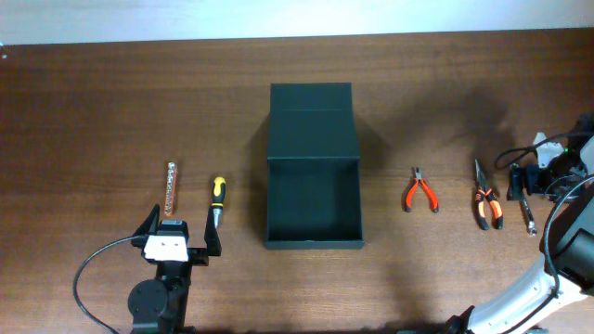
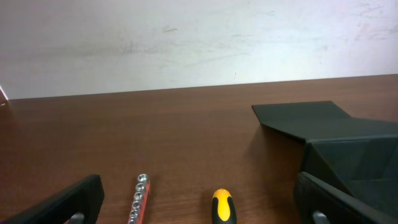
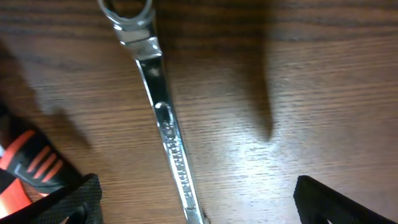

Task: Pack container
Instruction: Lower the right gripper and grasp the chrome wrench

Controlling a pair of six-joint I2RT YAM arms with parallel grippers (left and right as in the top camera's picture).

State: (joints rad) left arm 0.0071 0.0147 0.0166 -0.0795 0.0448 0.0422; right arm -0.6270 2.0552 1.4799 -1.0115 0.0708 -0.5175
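Right, the container (image 1: 311, 130) sits open mid-worktop, lid flap laid back toward twelve o'clock. The left hand (image 2: 199, 200) at its seven o'clock is spread wide, empty. The right hand (image 3: 198, 196) at three o'clock is likewise apart, above a wrench (image 3: 165, 118) whose stamped lettering is too blurred to read. The orange pliers (image 3: 25, 168) are cut off.
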